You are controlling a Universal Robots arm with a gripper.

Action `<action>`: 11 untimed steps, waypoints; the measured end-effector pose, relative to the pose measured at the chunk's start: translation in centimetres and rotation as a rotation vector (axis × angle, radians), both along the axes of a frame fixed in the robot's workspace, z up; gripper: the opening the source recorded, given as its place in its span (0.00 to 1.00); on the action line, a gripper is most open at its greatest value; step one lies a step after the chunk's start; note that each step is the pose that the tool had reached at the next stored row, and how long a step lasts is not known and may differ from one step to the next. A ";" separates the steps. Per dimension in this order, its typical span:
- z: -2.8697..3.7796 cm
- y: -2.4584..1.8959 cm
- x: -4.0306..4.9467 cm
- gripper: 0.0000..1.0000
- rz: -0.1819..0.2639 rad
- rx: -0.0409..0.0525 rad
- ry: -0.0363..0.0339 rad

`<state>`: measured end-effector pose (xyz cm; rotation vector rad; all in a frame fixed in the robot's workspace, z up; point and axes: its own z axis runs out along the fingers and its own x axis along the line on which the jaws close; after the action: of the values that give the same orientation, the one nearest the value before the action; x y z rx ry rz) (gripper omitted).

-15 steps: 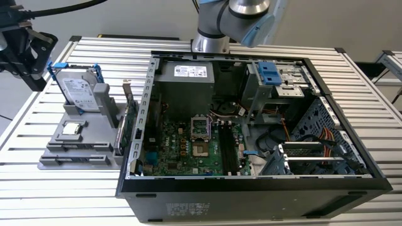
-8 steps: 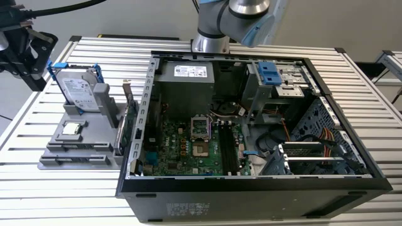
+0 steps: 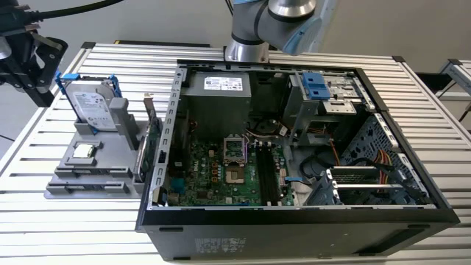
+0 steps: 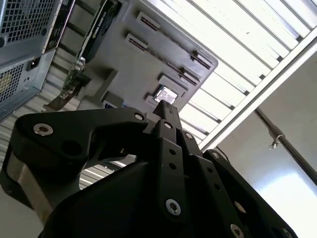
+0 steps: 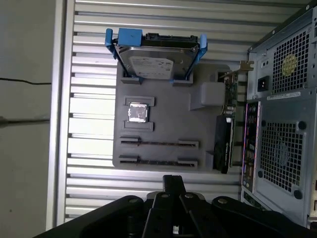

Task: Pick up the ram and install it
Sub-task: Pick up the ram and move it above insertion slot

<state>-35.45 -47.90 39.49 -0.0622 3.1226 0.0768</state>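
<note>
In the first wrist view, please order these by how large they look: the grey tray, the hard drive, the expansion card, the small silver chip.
Largest to smallest:
1. grey tray
2. hard drive
3. expansion card, seen edge-on, so it looks as a narrow strip
4. silver chip

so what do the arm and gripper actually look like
The arm is a silver-grey metal tube with a light blue joint cap. The gripper is matt black: angular linked bars pinned with small silver screws, on a grey metal base. A black cable runs to it in the exterior view.
</note>
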 end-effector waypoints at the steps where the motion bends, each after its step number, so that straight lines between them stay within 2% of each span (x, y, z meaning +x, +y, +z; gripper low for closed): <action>1: 0.00 0.00 0.00 0.00 0.002 -0.0001 0.0000; 11: 0.00 0.00 0.00 0.00 0.017 -0.0001 0.0001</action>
<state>-35.45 -47.90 39.50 -0.0894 3.1224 0.0769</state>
